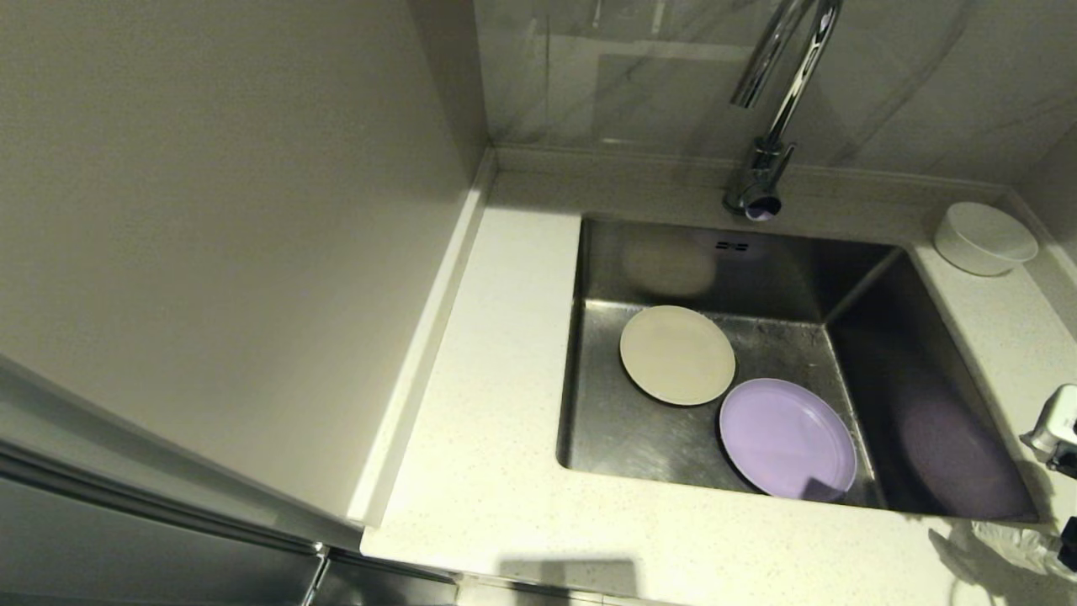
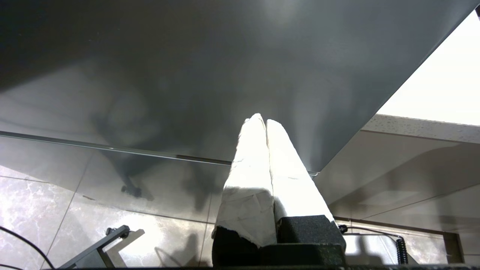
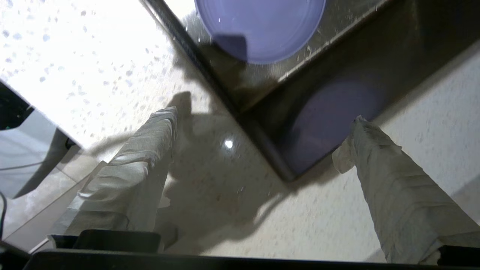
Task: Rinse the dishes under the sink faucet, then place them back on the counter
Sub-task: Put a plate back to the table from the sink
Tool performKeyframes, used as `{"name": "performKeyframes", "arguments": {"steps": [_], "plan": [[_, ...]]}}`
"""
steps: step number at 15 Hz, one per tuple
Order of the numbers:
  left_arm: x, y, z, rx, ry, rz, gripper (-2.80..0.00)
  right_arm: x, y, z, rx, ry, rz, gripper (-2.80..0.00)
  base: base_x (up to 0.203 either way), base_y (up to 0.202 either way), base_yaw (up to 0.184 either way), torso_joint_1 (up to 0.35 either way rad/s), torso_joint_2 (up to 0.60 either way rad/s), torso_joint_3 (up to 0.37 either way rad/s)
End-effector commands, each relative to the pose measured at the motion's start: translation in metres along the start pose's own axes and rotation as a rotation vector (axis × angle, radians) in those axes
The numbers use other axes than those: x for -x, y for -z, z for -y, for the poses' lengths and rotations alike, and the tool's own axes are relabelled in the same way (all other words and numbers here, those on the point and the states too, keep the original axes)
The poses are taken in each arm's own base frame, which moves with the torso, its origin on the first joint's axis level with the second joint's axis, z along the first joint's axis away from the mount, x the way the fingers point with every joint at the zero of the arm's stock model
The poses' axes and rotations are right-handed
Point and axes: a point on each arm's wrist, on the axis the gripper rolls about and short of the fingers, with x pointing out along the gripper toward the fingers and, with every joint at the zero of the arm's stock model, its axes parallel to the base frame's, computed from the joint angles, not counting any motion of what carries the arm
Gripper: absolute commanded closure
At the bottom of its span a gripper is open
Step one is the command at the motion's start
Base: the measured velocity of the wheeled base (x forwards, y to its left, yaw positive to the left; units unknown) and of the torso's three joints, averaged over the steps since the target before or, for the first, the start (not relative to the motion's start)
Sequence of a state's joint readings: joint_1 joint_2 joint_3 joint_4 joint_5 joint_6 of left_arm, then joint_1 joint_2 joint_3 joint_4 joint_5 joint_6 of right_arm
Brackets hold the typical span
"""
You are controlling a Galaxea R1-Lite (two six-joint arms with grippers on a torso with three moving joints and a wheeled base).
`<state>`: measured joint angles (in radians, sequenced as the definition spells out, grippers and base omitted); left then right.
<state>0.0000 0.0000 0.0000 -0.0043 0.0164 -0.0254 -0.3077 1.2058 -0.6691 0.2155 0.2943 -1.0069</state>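
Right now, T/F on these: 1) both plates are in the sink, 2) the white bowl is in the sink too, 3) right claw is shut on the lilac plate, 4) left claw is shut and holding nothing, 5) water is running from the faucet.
1) True. The lilac plate and the cream-beige plate lie on the floor of the sink.
2) False. The white bowl sits on the counter, right of the sink.
3) False. The right claw is open and empty, above the sink's near right corner.
4) True. The left claw is shut, empty, parked below the counter.
5) False. No stream falls from the faucet.
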Motion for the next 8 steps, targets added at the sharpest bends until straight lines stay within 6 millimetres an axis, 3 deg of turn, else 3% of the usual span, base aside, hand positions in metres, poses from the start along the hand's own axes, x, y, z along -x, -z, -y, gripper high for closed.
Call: {"name": "performKeyframes", "arguments": {"steps": [1,6,8], "plan": [[0.0,0.0,0.0,0.001,0.0,0.003,0.0,-0.015,0.003,0.003,-0.006,-0.054,-0.014,-2.8,0.0,0.0,0.0,0.0,0.0,0.0],[0.0,0.0,0.0,0.001,0.0,0.003,0.0,-0.025,-0.025,0.012,-0.078,-0.029,-0.043,-2.8,0.0,0.0,0.0,0.0,0.0,0.0],[0.0,0.0,0.0,-0.001,0.0,0.003,0.0,-0.028,-0.032,0.006,-0.106,-0.072,-0.041,-2.8,0.0,0.0,0.0,0.0,0.0,0.0]]}}
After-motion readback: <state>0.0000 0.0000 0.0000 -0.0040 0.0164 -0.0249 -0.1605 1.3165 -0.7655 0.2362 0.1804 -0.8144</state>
